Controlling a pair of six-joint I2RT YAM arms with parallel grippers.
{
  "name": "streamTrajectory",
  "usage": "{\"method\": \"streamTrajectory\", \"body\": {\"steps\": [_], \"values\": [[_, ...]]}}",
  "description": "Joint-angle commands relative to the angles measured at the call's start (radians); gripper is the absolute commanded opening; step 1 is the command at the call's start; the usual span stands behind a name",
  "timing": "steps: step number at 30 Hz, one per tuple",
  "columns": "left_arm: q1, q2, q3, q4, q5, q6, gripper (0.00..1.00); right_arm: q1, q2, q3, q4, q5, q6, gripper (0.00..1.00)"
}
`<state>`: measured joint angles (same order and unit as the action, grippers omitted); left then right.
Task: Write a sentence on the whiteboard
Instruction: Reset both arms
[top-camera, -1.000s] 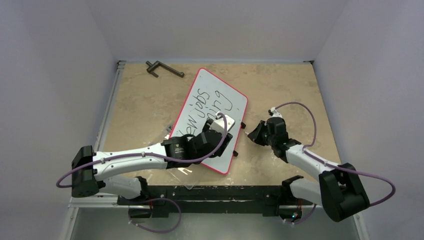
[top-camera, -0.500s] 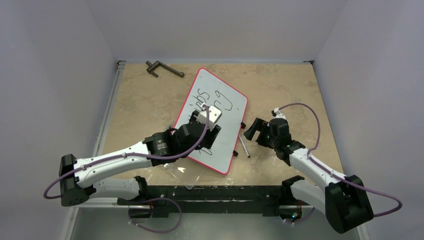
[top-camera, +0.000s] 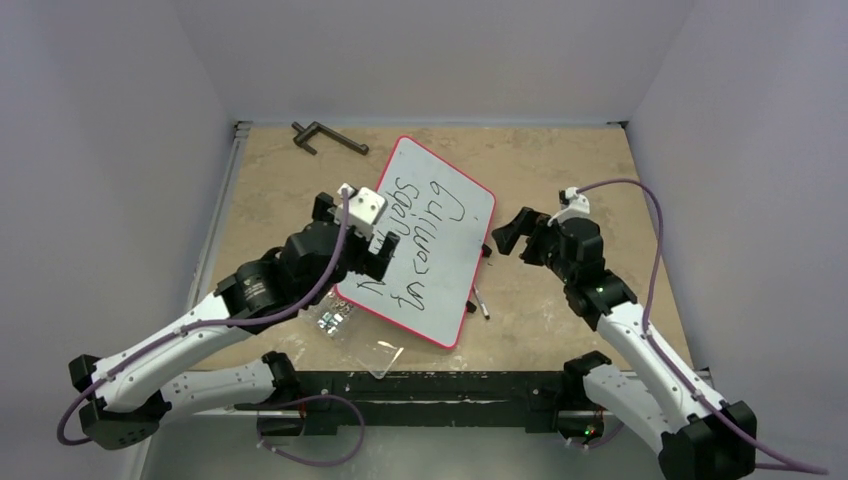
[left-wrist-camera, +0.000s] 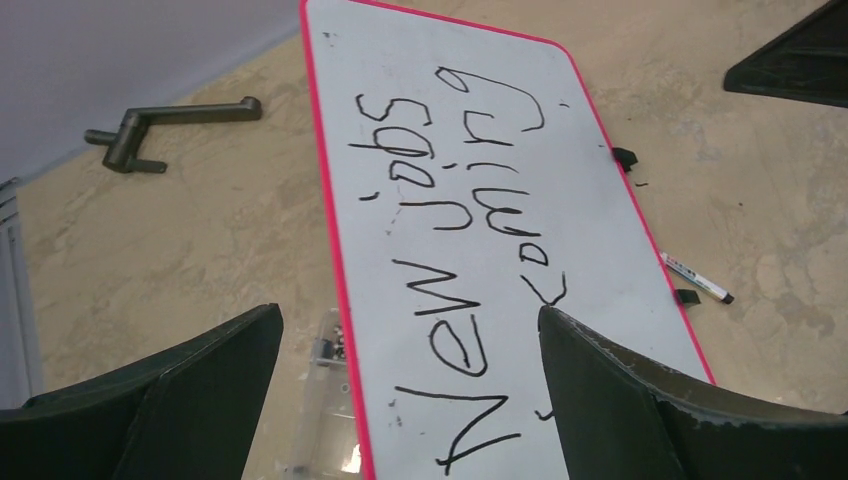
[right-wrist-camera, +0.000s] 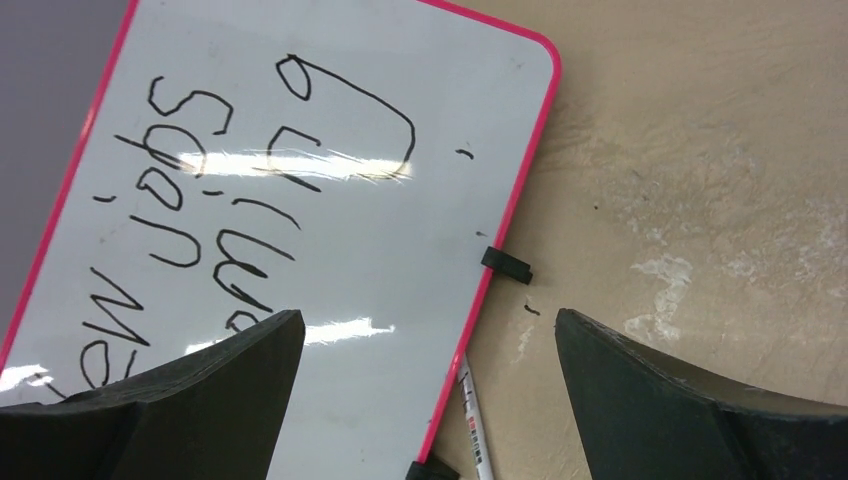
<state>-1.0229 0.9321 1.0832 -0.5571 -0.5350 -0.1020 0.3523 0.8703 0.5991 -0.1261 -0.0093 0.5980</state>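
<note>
Top external view: the whiteboard (top-camera: 445, 262), bearing the sentence (top-camera: 418, 235), lies flat mid-worktop. The left pincer (left-wrist-camera: 408, 318) and right pincer (right-wrist-camera: 430, 318) hover wide open, empty. The board is probably light, stiff and slick; grip its red rim.

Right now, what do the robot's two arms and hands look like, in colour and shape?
Both the left arm and the right arm have white links, black joints and black bases. A thin purple cable runs along each. The left hand and the right hand have two broad, matt black fingers each.
</note>
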Motion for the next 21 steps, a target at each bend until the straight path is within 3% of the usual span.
{"method": "streamTrajectory", "body": {"steps": [1,7,13,21], "values": [[0.085,-0.065,0.01,-0.006,-0.029,0.096,1.0,-0.003,-0.104,0.028,0.039,-0.01,-0.035,0.99],[0.234,-0.143,-0.086,0.06,0.027,0.154,1.0,-0.003,-0.194,0.023,0.064,-0.046,-0.045,0.99],[0.26,-0.203,-0.171,0.137,0.003,0.154,1.0,-0.002,-0.241,-0.003,0.088,-0.04,-0.047,0.99],[0.274,-0.227,-0.22,0.154,-0.012,0.146,1.0,-0.003,-0.188,-0.004,0.114,-0.04,-0.049,0.98]]}}
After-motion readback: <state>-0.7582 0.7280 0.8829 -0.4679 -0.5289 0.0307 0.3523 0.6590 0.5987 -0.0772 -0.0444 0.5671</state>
